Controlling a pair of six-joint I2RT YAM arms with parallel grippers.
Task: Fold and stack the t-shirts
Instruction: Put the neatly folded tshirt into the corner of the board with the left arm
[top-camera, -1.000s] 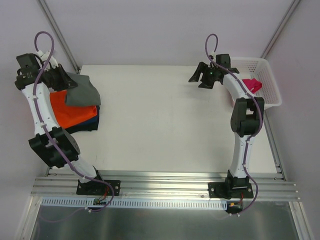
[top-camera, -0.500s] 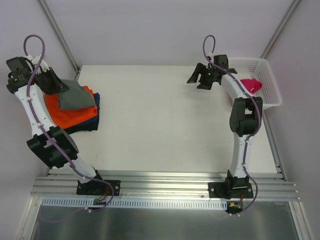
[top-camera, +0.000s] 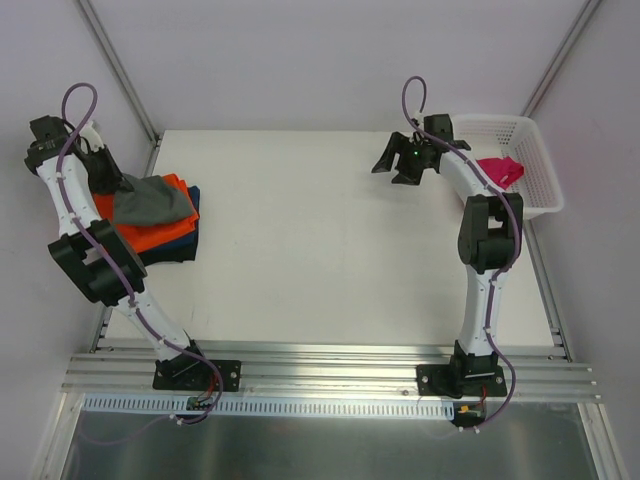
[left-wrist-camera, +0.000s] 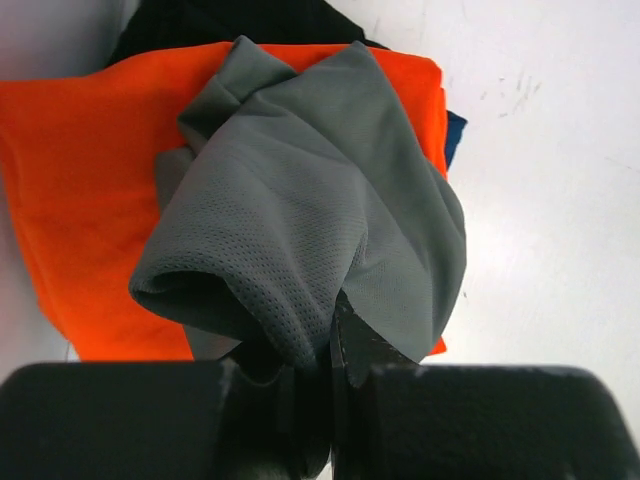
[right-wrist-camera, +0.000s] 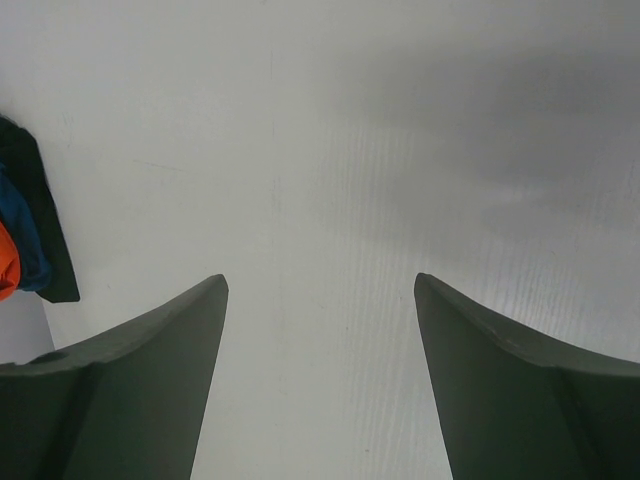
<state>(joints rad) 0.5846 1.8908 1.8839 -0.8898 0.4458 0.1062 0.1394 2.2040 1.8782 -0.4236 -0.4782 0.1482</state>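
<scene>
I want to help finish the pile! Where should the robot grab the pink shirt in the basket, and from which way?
Probably the bunched-up top of the pink shirt, from straight above. It lies crumpled inside the white basket, whose walls block a sideways reach. So the open right gripper, the nearer one, would do best to drop down and pinch that raised cloth.

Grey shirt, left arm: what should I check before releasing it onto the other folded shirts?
1. Grip: left end effector shut on the grey shirt edge: ok.
2. Placement: grey shirt lies over the orange shirt: ok.
3. Fold: grey shirt flat and neat: not ok, bunched.
4. Clearance: right end effector open, empty, far from the grey shirt: ok.
5. Remaining: magenta shirt unfolded in the basket: not ok.
</scene>
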